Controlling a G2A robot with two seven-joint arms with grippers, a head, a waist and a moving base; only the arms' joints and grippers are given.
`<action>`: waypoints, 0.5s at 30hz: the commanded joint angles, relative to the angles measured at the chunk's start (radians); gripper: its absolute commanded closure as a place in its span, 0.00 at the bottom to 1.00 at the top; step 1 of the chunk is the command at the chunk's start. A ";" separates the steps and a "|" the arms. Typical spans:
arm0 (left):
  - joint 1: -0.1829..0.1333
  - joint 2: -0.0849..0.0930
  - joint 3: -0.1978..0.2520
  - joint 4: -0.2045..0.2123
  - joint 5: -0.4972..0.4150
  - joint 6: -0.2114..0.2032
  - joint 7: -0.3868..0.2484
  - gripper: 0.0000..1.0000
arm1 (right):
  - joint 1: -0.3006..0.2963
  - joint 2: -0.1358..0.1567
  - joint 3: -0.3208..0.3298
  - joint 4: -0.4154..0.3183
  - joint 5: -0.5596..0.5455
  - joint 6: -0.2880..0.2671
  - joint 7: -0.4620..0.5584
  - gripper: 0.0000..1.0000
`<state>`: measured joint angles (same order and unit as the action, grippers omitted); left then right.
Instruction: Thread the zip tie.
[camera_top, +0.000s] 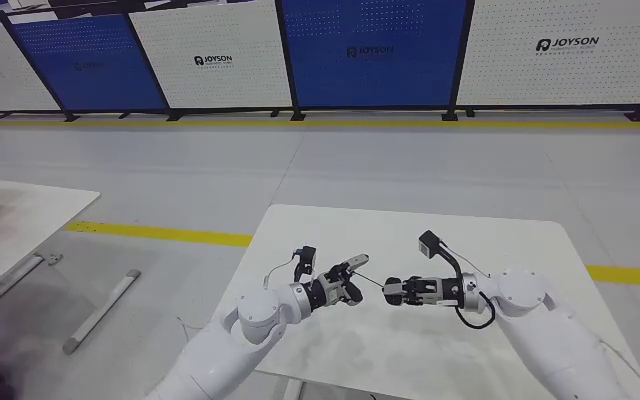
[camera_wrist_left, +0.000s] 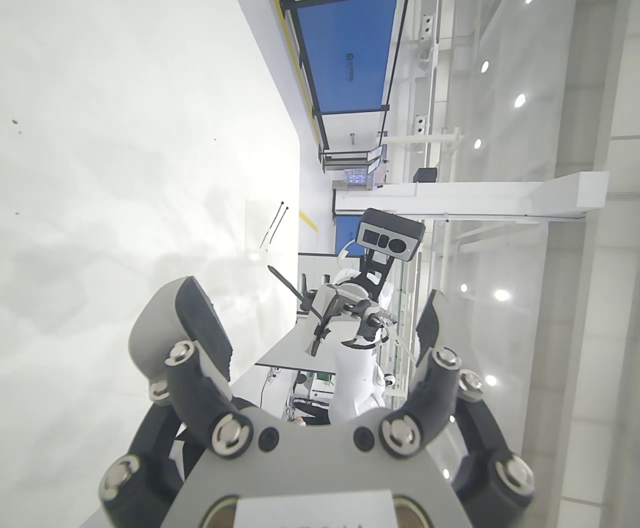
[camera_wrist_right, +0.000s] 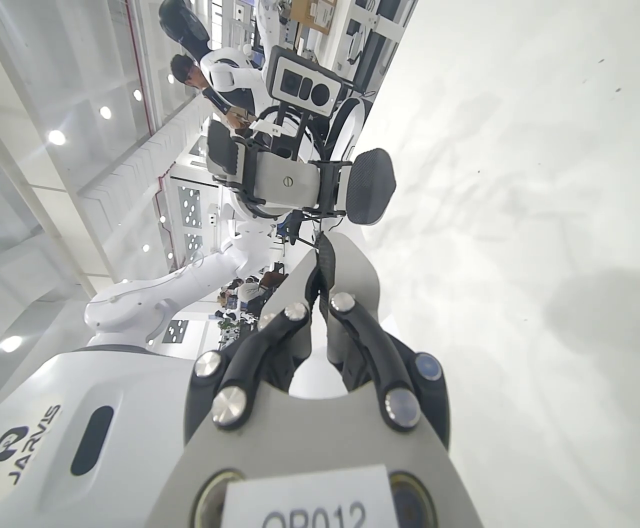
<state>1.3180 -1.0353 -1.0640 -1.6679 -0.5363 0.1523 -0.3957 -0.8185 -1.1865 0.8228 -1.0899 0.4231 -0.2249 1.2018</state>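
**Tabletop** (camera_top: 420, 235): white, with rounded corners. It carries the spare ties listed below.

**Left arm** (camera_top: 255, 318): mine, extended from the near left side toward the middle of the tabletop. The forearm is held above the surface and the wrist is turned to face my right arm.

**Right arm** (camera_top: 525, 298): mine, extended from the near right side. The wrist is roughly level and points back at the left one, so the two meet nose to nose over the middle.

**Left fingers** (camera_wrist_left: 200, 325): spread wide apart and holding nothing. They hang above the tabletop with their opening toward my other hand, near it but apart.

**Right fingers** (camera_wrist_right: 350, 280): pressed together and clamped on the zip tie.

**Zip tie** (camera_wrist_left: 286, 286): black and thin, held clear of the tabletop. Its free end sticks out toward my left fingers. I cannot tell whether the tip reaches them.

**Spare ties** (camera_wrist_left: 276, 225): two, black, lying side by side flat on the tabletop near one edge, well apart from both hands.
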 joint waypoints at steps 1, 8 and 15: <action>0.002 -0.001 0.003 -0.002 0.005 -0.008 0.005 0.00 | 0.000 0.000 0.000 0.000 0.000 0.000 0.000 1.00; 0.005 -0.005 0.015 0.001 0.031 -0.053 0.002 0.67 | 0.000 0.000 0.000 0.000 0.000 0.000 0.000 1.00; 0.005 -0.009 0.019 0.006 0.035 -0.062 -0.010 1.00 | 0.000 0.000 0.000 0.000 0.000 0.000 0.000 1.00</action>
<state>1.3227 -1.0437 -1.0451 -1.6628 -0.5001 0.0919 -0.4028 -0.8185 -1.1864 0.8227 -1.0899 0.4232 -0.2250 1.2018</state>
